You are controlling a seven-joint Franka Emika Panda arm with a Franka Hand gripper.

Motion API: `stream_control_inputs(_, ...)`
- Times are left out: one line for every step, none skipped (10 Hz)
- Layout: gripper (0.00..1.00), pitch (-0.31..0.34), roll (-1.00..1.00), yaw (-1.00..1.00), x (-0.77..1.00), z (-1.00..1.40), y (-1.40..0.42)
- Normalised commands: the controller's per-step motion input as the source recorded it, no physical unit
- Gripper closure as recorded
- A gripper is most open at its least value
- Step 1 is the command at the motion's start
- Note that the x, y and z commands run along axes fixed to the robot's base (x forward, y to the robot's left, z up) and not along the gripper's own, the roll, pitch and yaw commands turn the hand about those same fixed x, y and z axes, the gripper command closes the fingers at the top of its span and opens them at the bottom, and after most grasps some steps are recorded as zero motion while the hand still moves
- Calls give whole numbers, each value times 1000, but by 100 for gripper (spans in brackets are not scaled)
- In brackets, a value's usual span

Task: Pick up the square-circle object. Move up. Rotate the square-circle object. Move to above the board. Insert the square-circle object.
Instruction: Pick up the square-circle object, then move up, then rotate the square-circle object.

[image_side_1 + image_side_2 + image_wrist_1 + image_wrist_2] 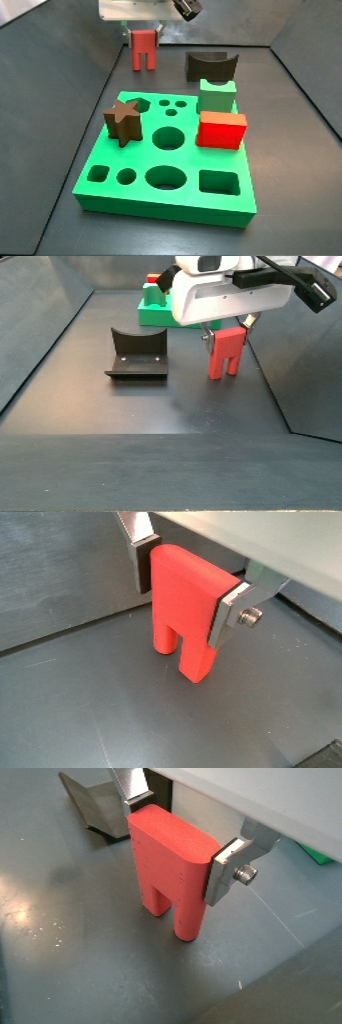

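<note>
The square-circle object (pixel 185 607) is a salmon-red upright piece with a blocky top over two narrow legs. It stands between the silver fingers of my gripper (pixel 185 580), which press its two sides near the top, so the gripper is shut on it. Both wrist views show this grip, with the object (pixel 171 868) and the gripper (pixel 181 833). Its legs point down at the dark floor; whether they touch it I cannot tell. In a side view the object (pixel 143 52) hangs under the gripper (pixel 143 34), beyond the far edge of the green board (pixel 120 200).
On the board sit a dark brown star (pixel 123 118), a bright red cube (pixel 222 129) and a small green block (pixel 218 97). The dark fixture (pixel 136 351) stands on the floor beside the object. Sloped dark walls enclose the floor.
</note>
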Motion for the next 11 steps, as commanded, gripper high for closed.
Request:
stream_control_inputs(100,0,0,0,0,0,0)
stream_control_inputs(100,0,0,0,0,833,0)
stream_control_inputs(100,-12,-1,-25,21,866,-3)
stream_control_inputs(100,28,5,-29,-22,753,1)
stream_control_inputs(100,38,19,-29,-21,621,10)
stream_control_inputs(100,43,36,-25,-20,420,11)
stream_control_inputs(100,45,44,-21,-18,314,12)
stream_control_inputs(100,0,0,0,173,1000,-336)
stream_control_inputs(100,11,2,15,178,1000,-353)
stream_control_inputs(100,40,7,26,152,1000,-301)
stream_control_inputs(100,59,15,26,135,1000,-250)
